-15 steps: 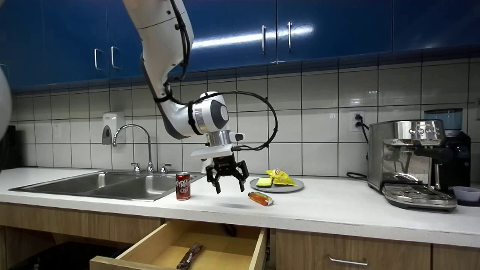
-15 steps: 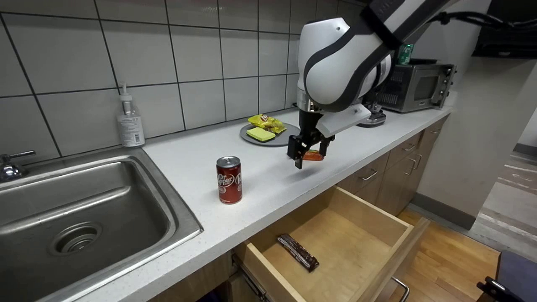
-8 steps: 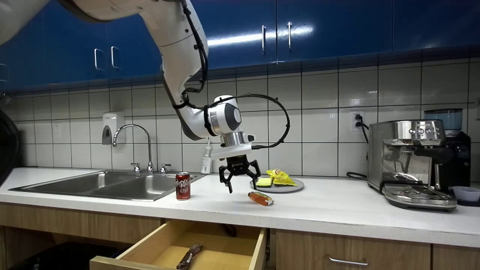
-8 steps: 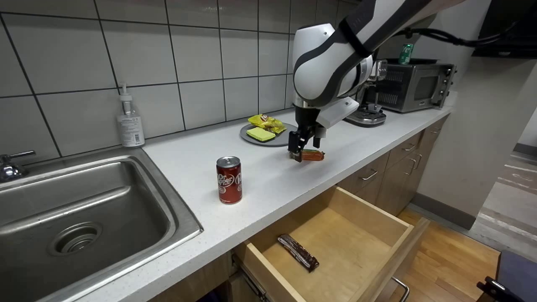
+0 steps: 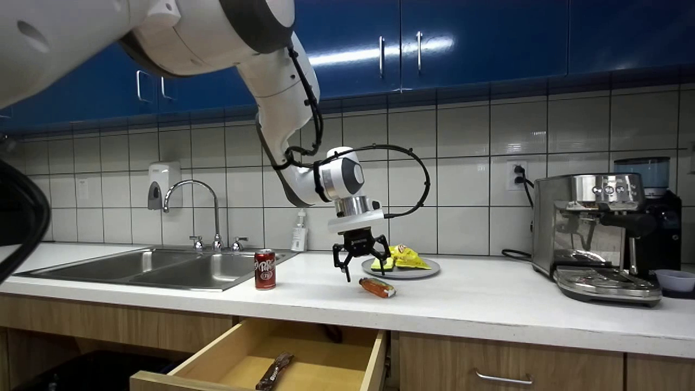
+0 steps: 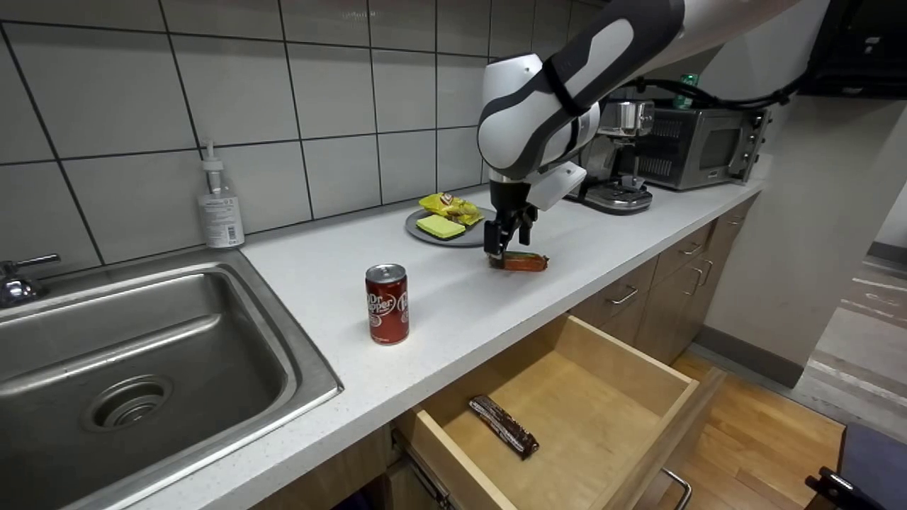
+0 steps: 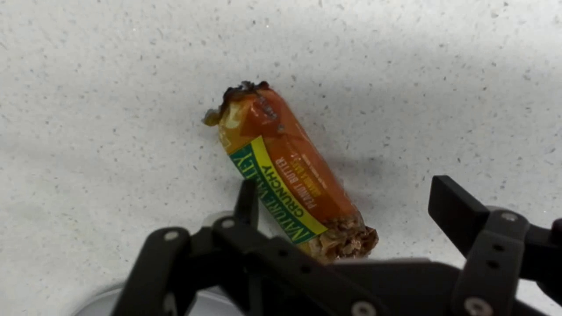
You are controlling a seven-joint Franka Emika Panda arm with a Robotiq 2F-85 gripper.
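The black two-fingered hand [image 5: 365,276] is spread wide and empty above the white speckled counter [image 5: 488,293], close over an orange-and-green, plastic-wrapped granola bar [image 7: 292,169] lying there slantwise. The present step looks like lining up; a grasp would call for squaring up across the bar and lowering. Near the bar sits a round grey plate [image 6: 473,237], and well apart a red metal can [image 6: 387,312].

The white arm [image 5: 283,111] slants down from above in bent segments, a black cable [image 5: 427,182] strapped along it and looping out beside the wrist [image 5: 337,180]. Below that I see the black gripper [image 5: 366,275] pointing downward, its two fingers [image 7: 457,213] spread well apart, a wide gap between.
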